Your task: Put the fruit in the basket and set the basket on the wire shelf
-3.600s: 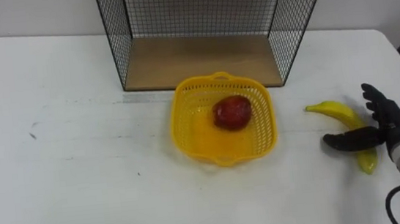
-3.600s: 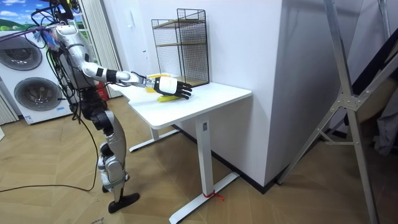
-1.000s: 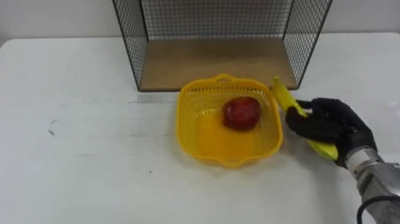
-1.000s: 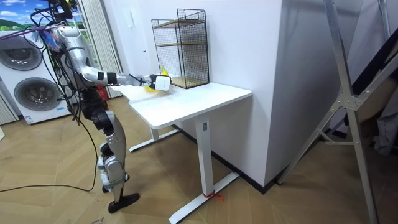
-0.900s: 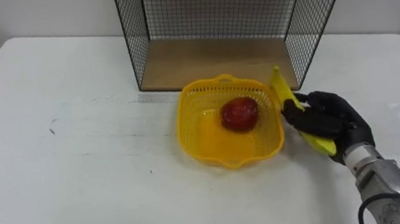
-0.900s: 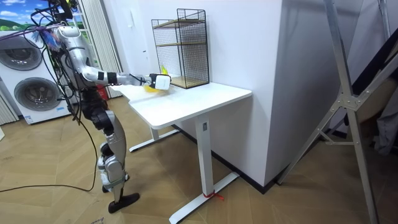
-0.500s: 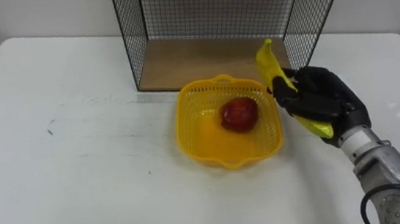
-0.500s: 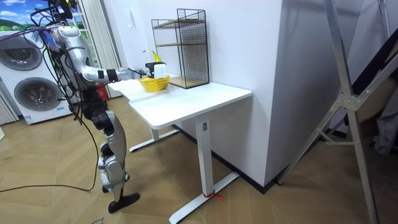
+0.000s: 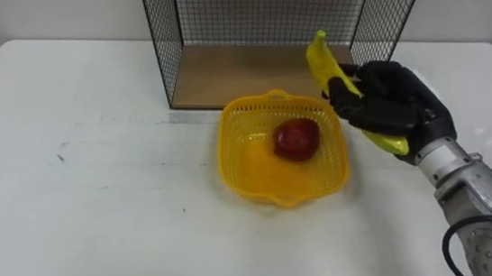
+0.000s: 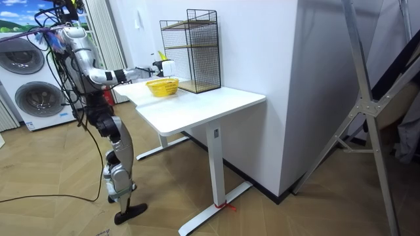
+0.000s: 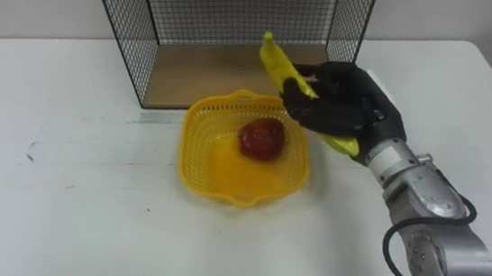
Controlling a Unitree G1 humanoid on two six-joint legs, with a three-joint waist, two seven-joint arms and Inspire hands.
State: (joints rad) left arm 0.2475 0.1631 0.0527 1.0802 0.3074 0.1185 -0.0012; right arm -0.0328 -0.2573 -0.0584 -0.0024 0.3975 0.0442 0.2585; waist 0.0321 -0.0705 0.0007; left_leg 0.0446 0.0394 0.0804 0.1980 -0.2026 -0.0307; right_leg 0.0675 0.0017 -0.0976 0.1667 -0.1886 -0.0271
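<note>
Yellow basket [image 9: 235,162]: upright on white table [image 9: 80,199]. Red fruit [image 9: 296,139]: inside basket, toward its far side. Banana [image 9: 323,61]: lifted clear of table, above basket's right rim, tilted, one end pointing up and the other down past the rim. Right hand [image 9: 397,110]: just right of basket, black fingers clenched round banana's middle. Wire shelf [image 9: 240,80]: directly behind basket, wooden base near its far rim. Robot, room view: standing at table edge, right arm stretched out level toward basket.
</note>
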